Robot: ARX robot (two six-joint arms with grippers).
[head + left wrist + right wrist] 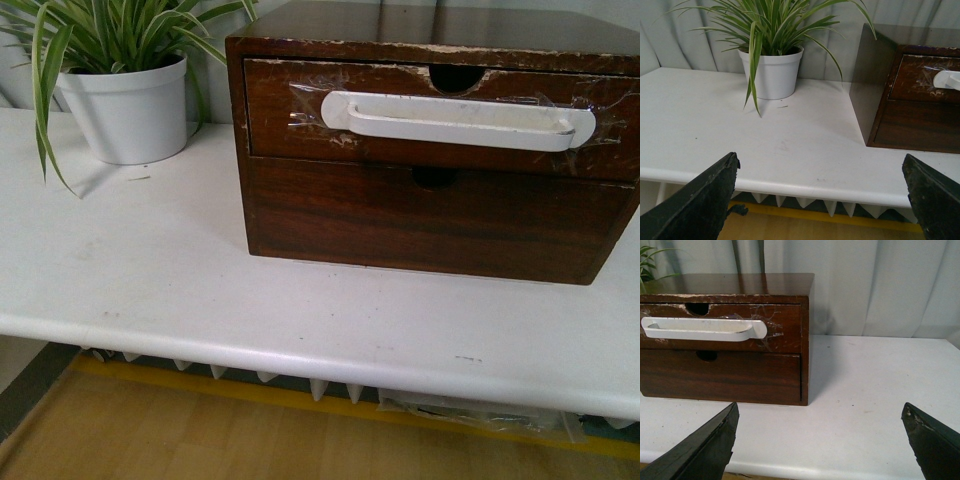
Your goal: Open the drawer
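Note:
The drawer (300, 120) is the upper one of a dark-brown wood chest on the white table (150, 270). It is closed, with a long white handle (460, 120) taped on and a half-round notch in its chipped top edge. It also shows in the right wrist view (785, 330) and partly in the left wrist view (920, 80). My left gripper (820, 172) is open and empty, off the table's front edge, left of the chest. My right gripper (820, 422) is open and empty, near the table's front edge, right of the chest. Neither arm shows in the front view.
A plain handle-less drawer front (430, 225) sits below the drawer. A potted plant in a white pot (130, 110) stands at the back left of the table. Grey curtains hang behind. The wood floor with a yellow line (200, 420) lies below the table edge.

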